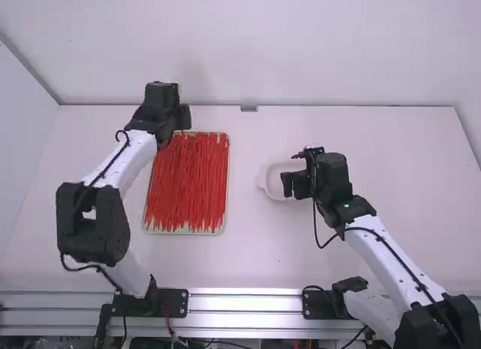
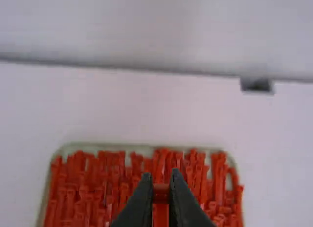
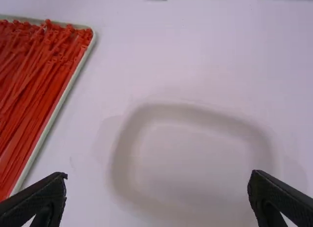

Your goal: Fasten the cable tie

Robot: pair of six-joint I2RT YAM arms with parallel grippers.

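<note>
Red cable tie (image 2: 160, 203) pinched in left end effector (image 2: 160, 180).

Cable ties (image 1: 188, 183) are laid in a tray (image 1: 184, 232) left of the bench's (image 1: 391, 153) middle; a dish (image 1: 272, 182) is set to its right. The left end effector (image 2: 159, 183) is placed at the tray's far end, the right end effector (image 1: 291, 182) above the dish.

- We could not read any words, numbers or signs anywhere.
- The red cable ties (image 1: 188, 182) had no print that we could make out.
- Their tray (image 2: 142, 147) and the white dish (image 3: 190, 158) were plain too.
</note>
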